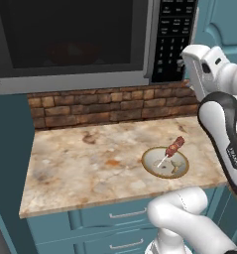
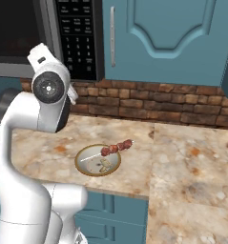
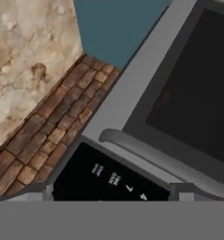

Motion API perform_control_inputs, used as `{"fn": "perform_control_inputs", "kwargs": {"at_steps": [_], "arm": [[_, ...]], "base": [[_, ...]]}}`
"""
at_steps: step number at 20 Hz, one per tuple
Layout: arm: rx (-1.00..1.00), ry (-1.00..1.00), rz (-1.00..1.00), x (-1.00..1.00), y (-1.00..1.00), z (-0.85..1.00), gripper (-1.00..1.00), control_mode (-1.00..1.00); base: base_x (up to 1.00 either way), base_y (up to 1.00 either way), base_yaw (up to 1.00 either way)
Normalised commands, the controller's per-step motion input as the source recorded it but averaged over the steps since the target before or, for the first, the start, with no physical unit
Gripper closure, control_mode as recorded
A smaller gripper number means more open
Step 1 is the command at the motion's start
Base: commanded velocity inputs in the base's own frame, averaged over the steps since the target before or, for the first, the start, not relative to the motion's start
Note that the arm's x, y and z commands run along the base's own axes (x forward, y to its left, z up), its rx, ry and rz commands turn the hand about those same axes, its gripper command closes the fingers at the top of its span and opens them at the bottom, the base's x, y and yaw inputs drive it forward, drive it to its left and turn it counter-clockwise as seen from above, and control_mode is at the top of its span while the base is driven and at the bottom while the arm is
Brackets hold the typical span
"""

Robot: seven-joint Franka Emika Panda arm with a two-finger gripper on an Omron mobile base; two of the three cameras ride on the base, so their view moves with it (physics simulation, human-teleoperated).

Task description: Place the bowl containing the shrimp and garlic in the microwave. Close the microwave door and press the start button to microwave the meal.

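The microwave (image 1: 75, 82) hangs above the counter with its door (image 1: 70, 34) shut. Behind the door's dark tinted window a dim reddish shape, the bowl (image 1: 70, 50), shows faintly. The shrimp and garlic are hidden. To the right of the door is the black keypad panel (image 1: 172, 39). My gripper (image 1: 183, 63) is raised close in front of the keypad's lower part. In the hand view the keypad (image 3: 104, 178), the grey door handle (image 3: 165, 157) and the window (image 3: 193, 93) lie just ahead, and the gripper (image 3: 108, 197) is open with nothing between its fingertips.
A shallow tan plate (image 1: 152, 166) with a brown meat skewer (image 1: 174, 147) sits on the marble counter (image 1: 80, 163) near its front edge. A brick backsplash (image 1: 110, 106) runs behind. Teal cabinet doors (image 2: 163, 38) stand right of the microwave.
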Motion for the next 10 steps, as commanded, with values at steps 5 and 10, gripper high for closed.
{"fn": "perform_control_inputs", "kwargs": {"at_steps": [5,10], "arm": [[0.22,0.00,0.00,0.00,0.16,0.07,1.00,-1.00],[0.36,0.01,0.00,0.01,-0.10,0.11,1.00,-1.00]], "base": [[0.00,0.00,0.00],[0.00,0.00,0.00]]}}
